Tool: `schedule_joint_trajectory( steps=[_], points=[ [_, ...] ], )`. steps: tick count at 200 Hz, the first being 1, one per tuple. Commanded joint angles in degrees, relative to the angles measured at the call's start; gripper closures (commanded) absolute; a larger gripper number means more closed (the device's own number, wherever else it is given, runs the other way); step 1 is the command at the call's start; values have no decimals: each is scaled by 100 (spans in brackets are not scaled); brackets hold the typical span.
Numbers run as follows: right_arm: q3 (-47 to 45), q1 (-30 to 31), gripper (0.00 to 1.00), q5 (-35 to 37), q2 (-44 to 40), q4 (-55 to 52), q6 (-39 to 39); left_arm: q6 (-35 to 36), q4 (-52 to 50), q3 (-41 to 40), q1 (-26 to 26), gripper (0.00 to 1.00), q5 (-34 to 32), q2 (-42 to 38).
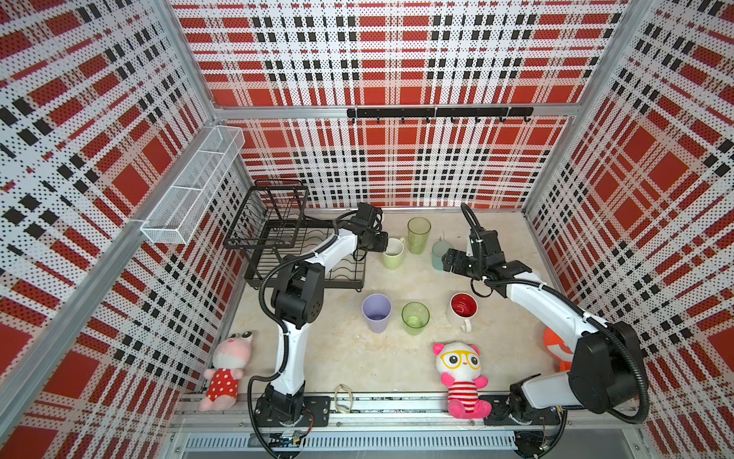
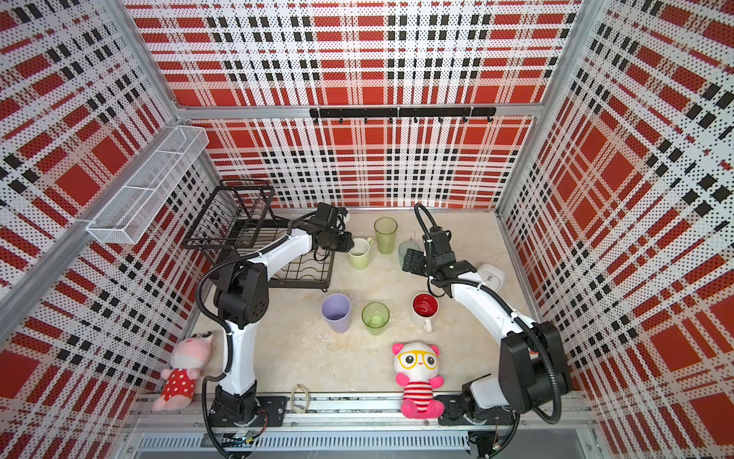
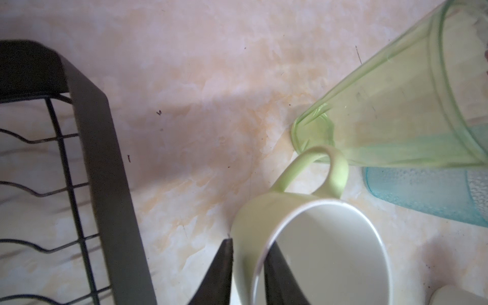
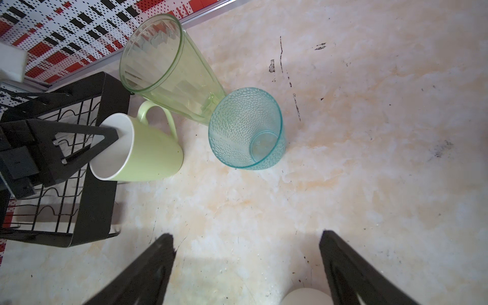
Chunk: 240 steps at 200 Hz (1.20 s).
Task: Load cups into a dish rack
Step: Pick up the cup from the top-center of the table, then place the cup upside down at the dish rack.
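Note:
The pale green mug (image 1: 393,254) (image 3: 317,250) stands upright just right of the black dish rack (image 1: 278,238) (image 3: 105,158). My left gripper (image 1: 386,243) (image 3: 248,241) pinches its rim, one finger inside and one outside. To the right of it stand the olive-green tumbler (image 1: 418,235) (image 4: 169,71) and the teal tumbler (image 1: 439,254) (image 4: 245,129). My right gripper (image 1: 447,262) (image 4: 247,237) hangs open and empty beside the teal tumbler. Nearer the front stand the lavender cup (image 1: 376,312), the bright green tumbler (image 1: 415,318) and the white mug with red inside (image 1: 462,308). Nothing sits in the rack.
A white mesh basket (image 1: 190,190) hangs on the left wall and a black hook rail (image 1: 437,113) on the back wall. Two plush toys (image 1: 226,369) (image 1: 462,377) sit at the front edge. A white clock (image 2: 490,276) lies behind the right arm.

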Motion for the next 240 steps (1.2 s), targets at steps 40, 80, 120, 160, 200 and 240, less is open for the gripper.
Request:
schedule_joint_trajectory(
  steps=[40,80,120,160,200,240],
  points=[
    [-43,-6,10,-19,126,-83,32,154,-210,250,-59,99,-33,161],
    [-19,-6,10,-81,136,-55,28,122,-210,215,0,100,215,-129],
    [122,-2,9,-288,38,-86,85,119,-156,77,11,100,311,-757],
    [718,-7,5,-1361,-165,-209,801,-27,673,-599,85,100,573,-1856],
    [893,-207,1,-2535,-554,485,1764,-1169,3290,-2042,280,100,2365,-3001],
    [-418,-459,0,-3905,-938,4323,4387,-2934,6322,-3212,189,100,3451,-3533]
  ],
)
